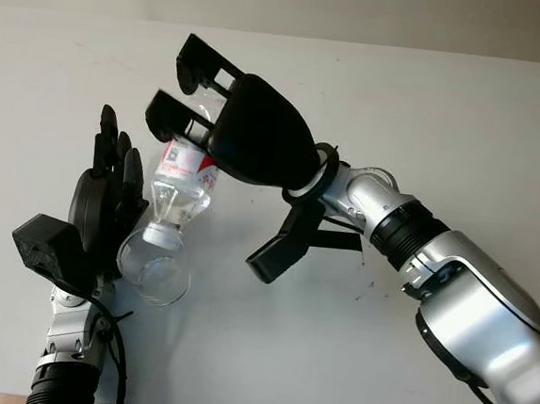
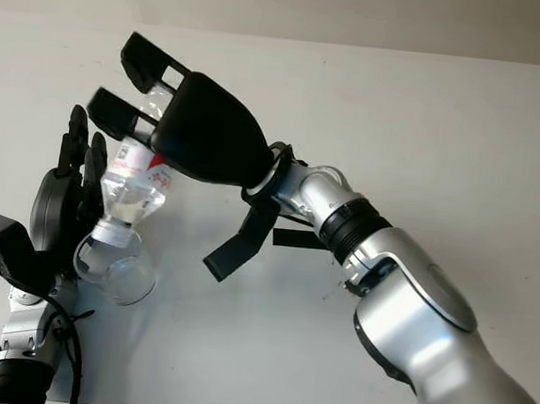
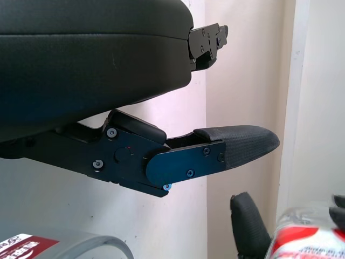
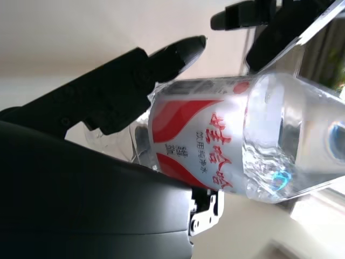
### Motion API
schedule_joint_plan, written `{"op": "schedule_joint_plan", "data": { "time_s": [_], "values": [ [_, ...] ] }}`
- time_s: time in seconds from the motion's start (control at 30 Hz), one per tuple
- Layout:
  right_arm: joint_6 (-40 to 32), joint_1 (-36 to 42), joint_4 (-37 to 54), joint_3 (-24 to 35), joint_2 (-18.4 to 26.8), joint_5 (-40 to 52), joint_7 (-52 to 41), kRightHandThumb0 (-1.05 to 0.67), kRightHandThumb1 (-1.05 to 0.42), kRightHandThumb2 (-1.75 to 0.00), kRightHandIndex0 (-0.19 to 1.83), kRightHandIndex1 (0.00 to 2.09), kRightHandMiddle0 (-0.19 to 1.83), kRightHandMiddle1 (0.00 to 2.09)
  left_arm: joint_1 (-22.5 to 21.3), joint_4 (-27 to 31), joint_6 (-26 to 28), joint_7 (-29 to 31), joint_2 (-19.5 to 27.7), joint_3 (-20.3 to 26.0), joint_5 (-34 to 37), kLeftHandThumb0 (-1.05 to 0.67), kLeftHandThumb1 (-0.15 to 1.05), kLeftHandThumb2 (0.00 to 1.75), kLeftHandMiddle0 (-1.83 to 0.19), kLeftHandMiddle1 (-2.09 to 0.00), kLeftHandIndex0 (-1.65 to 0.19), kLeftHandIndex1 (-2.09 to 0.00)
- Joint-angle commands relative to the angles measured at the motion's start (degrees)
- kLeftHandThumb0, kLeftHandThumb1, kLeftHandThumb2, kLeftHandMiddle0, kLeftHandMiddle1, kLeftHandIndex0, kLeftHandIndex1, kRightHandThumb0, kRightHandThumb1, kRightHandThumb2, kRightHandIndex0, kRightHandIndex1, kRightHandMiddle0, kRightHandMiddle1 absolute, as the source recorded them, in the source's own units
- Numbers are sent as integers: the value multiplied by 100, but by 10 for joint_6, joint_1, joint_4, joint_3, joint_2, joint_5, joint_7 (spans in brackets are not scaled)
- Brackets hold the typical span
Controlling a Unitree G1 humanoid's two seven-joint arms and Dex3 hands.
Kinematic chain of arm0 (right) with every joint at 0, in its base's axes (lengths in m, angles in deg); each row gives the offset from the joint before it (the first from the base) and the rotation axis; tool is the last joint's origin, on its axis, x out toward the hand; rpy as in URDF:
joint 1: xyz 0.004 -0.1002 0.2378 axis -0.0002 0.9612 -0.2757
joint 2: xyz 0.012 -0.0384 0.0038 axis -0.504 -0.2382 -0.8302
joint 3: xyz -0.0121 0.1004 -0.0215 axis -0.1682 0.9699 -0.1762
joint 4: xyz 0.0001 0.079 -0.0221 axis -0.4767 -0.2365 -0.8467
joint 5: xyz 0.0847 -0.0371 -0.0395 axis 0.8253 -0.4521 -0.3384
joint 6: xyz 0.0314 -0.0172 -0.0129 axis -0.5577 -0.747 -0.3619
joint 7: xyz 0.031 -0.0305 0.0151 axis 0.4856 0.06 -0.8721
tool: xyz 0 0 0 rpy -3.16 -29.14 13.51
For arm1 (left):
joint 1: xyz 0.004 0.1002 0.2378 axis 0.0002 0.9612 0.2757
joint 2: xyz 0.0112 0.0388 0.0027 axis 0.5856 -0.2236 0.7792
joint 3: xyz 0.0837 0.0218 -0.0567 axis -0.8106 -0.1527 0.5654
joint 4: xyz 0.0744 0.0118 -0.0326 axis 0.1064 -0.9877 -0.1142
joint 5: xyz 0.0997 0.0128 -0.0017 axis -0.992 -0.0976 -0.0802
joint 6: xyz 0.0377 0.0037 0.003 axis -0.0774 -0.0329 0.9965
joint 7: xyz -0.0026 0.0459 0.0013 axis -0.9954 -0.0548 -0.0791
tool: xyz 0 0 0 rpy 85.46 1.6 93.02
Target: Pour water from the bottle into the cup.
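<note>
Right hand (image 1: 222, 122) tips bottle (image 1: 182, 187) neck-down over cup (image 1: 154, 266).

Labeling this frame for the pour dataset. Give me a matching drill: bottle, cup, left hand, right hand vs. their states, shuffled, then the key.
Things:
1. bottle
2. cup
3. left hand
4. right hand

States:
A. clear, standing on the white table under the bottle's neck
B. shut on the bottle, holding it up
C. tilted neck-down over the cup, red and white label
D. beside the cup, steadying it

Pairs: 1-C, 2-A, 3-D, 4-B
</note>
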Motion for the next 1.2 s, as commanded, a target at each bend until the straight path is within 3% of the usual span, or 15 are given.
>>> {"op": "schedule_joint_plan", "data": {
  "time_s": [0.0, 0.07, 0.1, 0.23, 0.3, 0.37, 0.53, 0.87, 1.17],
  "values": [
    [21, 17, -14, 34, -8, 49, -32, -15, -101, -22, 98, 209, 72, 209, 28, -21, -3, 1, -19, -3, 4, -82, 105, 60, 19, 0, 19, 0],
    [43, 35, -19, 73, -17, 124, -107, -10, -81, -63, 105, 209, 78, 209, 29, -19, -3, 2, -18, -2, 4, -82, 105, 60, 19, 0, 19, 0],
    [50, 45, -16, 91, -20, 159, -147, -10, -80, -66, 109, 209, 78, 209, 29, -19, -3, 2, -18, -2, 4, -82, 105, 60, 19, 0, 19, 0],
    [62, 94, 5, 185, -40, 354, -365, -8, -89, -52, 119, 209, 74, 209, 31, -18, -4, 6, -16, -2, 3, -82, 105, 60, 19, 0, 19, 0],
    [45, 114, 25, 220, -44, 421, -448, -8, -98, -36, 116, 209, 68, 209, 33, -17, -4, 7, -15, -2, 4, -82, 105, 60, 19, 0, 19, 0],
    [31, 130, 45, 241, -43, 449, -493, -10, -103, -25, 111, 209, 64, 209, 34, -16, -4, 8, -15, -1, 4, -82, 105, 60, 19, 0, 19, 0],
    [-64, 184, 126, 296, -42, 530, -602, -14, -105, -23, 101, 209, 64, 209, 36, -13, 2, 5, -14, 1, 3, -83, 105, 60, 19, 0, 19, 0],
    [-327, 290, 347, 369, 0, 620, -739, -13, -105, -26, 96, 209, 66, 209, 35, -25, 0, 16, -18, -1, 10, -83, 105, 61, 19, 0, 19, 0],
    [-437, 356, 467, 431, 31, 686, -797, -18, -105, -25, 105, 209, 73, 209, 40, -21, 3, 17, -18, 0, 12, -83, 105, 62, 19, 0, 19, 0]
  ]
}}
